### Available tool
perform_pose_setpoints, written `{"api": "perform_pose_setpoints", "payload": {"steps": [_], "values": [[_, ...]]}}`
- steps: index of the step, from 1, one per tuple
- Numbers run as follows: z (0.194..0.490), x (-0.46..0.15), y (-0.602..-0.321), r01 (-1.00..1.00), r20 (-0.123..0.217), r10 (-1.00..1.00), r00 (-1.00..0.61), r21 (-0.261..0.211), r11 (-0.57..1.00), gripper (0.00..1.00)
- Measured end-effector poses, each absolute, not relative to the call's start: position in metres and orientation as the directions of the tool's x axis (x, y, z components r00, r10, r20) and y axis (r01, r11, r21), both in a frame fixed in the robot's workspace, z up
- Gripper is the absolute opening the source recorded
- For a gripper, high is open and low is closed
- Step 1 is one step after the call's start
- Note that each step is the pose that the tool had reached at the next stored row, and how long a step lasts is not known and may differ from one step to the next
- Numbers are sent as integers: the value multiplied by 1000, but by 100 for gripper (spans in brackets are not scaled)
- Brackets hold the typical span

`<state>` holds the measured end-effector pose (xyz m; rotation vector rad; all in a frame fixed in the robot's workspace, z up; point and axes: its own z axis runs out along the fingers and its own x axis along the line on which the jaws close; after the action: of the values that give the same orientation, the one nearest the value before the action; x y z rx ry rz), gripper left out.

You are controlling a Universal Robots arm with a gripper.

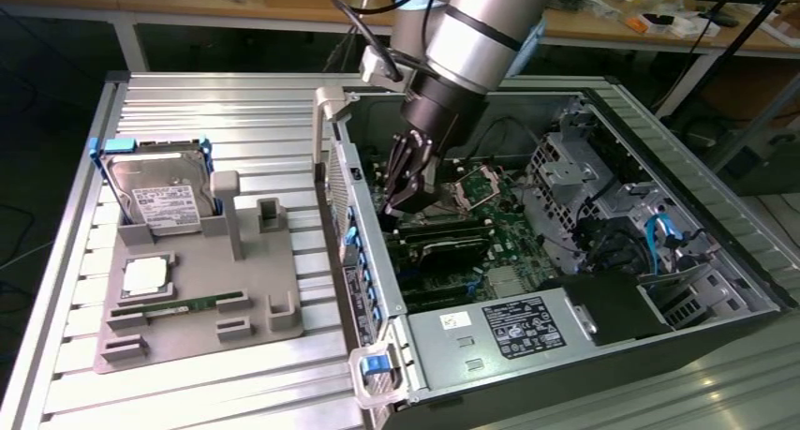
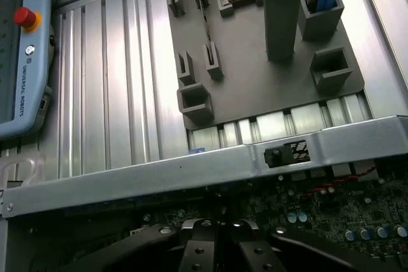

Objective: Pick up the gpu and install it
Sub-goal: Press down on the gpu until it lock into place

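The gripper point(image 1: 407, 205), fingers closed, reaches inside the open computer case point(image 1: 700, 215) close to its left wall; the gpu point(image 1: 437, 235), dark and flat, seemingly lies below it on the motherboard point(image 1: 500, 233).

The arm point(image 1: 481, 27) at upper centre of the exterior frame is a silver-grey cylinder with a black joint band, a black cable looping beside it, tapering into a black wrist and black-fingered gripper point(image 1: 407, 200).

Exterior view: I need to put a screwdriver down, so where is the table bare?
Bare slats lie between the grey holder tray and the table's near edge, and behind the hard drive. Inside the computer case it is crowded.
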<state>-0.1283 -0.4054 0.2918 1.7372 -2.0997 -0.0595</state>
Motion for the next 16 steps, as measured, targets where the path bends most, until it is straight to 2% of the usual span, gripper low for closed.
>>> {"api": "perform_pose_setpoints", "payload": {"steps": [9, 16], "values": [[292, -138, -407, -940, 253, -957, -144, 266, 212, 11], [290, -140, -409, -951, 244, -958, -153, 228, 210, 11]]}}
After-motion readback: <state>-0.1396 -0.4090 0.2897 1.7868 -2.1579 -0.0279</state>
